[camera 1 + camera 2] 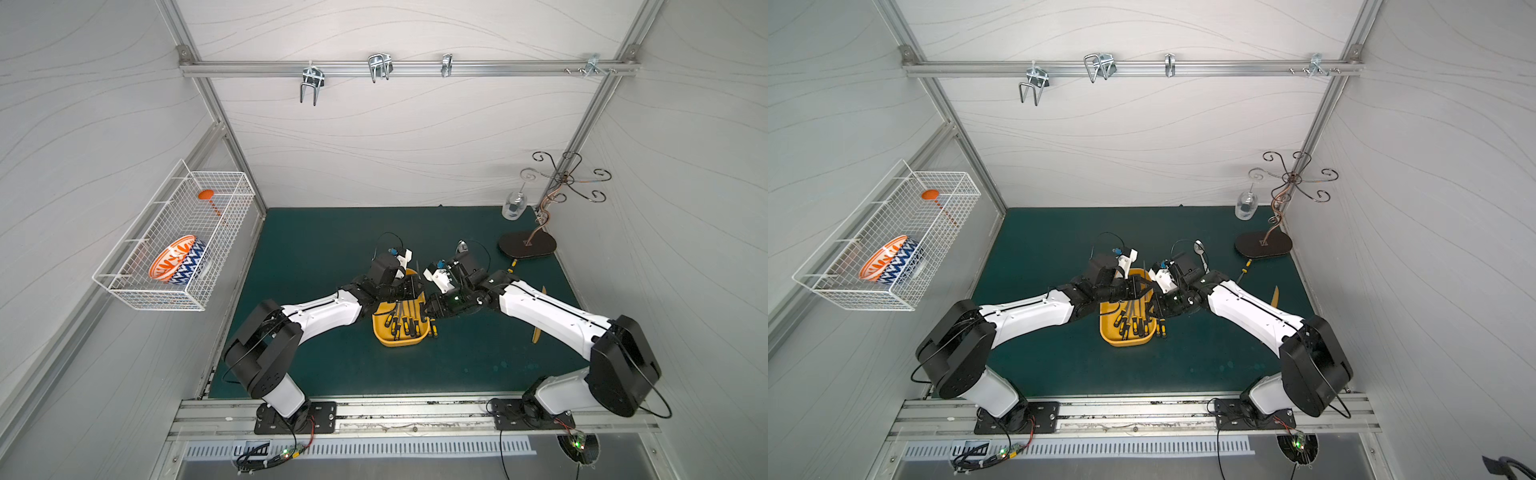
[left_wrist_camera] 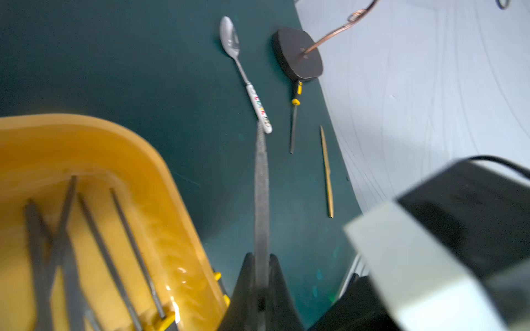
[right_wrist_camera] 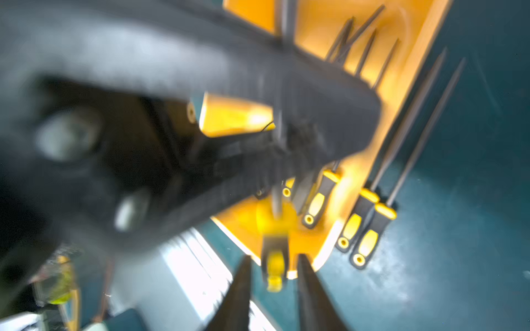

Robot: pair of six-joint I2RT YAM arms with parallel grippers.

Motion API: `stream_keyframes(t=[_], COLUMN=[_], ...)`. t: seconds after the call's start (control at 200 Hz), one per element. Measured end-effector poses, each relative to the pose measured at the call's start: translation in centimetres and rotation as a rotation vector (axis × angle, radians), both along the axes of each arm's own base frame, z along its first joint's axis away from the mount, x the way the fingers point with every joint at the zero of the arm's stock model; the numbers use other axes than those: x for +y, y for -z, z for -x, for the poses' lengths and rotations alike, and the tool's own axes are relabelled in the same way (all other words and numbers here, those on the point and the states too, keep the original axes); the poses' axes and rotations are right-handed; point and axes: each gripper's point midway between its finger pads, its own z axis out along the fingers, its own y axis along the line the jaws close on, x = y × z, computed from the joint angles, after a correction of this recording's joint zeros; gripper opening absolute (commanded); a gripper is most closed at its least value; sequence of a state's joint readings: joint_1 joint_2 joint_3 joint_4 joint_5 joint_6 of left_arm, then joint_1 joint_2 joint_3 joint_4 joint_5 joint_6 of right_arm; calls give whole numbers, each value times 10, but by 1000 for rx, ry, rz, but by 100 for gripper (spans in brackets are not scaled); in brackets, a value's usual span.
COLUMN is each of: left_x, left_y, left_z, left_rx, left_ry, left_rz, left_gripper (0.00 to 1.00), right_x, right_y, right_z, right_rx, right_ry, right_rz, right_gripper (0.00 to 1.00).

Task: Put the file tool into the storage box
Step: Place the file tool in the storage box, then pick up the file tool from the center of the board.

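The left fingers (image 2: 246, 280) are pinched tight on the blade of the file tool (image 2: 261, 186), close to its handle end. The right fingers (image 3: 238, 292) stand apart on either side of the black-and-yellow handle. Gaps show between them and the handle, so they seem to carry none of its weight. The file hangs above the green counter (image 2: 143, 71), just outside the rim of the storage box (image 2: 160, 172), running along its long side. This looks like the carry-over step. The next move calls for shifting the file sideways over the box, lengthwise, lowering it among the files there, then parting the fingers. The blade is slim, grey and finely toothed, tapering to a point.
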State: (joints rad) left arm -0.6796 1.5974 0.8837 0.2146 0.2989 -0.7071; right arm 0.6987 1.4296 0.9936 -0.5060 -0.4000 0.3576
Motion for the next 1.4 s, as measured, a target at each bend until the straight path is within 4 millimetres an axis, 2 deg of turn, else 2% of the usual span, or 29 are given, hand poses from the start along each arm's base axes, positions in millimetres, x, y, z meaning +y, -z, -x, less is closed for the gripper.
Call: stream_keyframes(t=[0.1, 0.165, 0.295, 0.41, 0.675, 0.91, 1.13, 1.401], left_x=[19, 26, 34, 38, 39, 40, 40, 40], left_y=[24, 37, 63, 79, 79, 79, 79, 78], left_z=[0, -1, 1, 4, 3, 3, 3, 3], left_rx=[37, 54, 97, 127, 128, 129, 128, 125], left_ry=[-48, -67, -78, -76, -81, -82, -82, -83], left_rz=[-82, -130, -202, -244, -254, -255, -255, -253], left_gripper=[10, 18, 36, 43, 45, 46, 46, 46], right_x=[-2, -3, -12, -21, -47, -50, -47, -35], right_y=[1, 3, 9, 22, 72, 94, 107, 110], right_z=[-1, -3, -7, -10, -2, 2, 6, 9], right_rx=[-4, -10, -23, -20, 48, 99, 121, 98], right_ry=[10, 20, 51, 76, 105, 97, 79, 38], right_rz=[11, 23, 75, 140, 311, 360, 382, 408], right_gripper=[43, 43, 46, 46, 44, 42, 41, 38])
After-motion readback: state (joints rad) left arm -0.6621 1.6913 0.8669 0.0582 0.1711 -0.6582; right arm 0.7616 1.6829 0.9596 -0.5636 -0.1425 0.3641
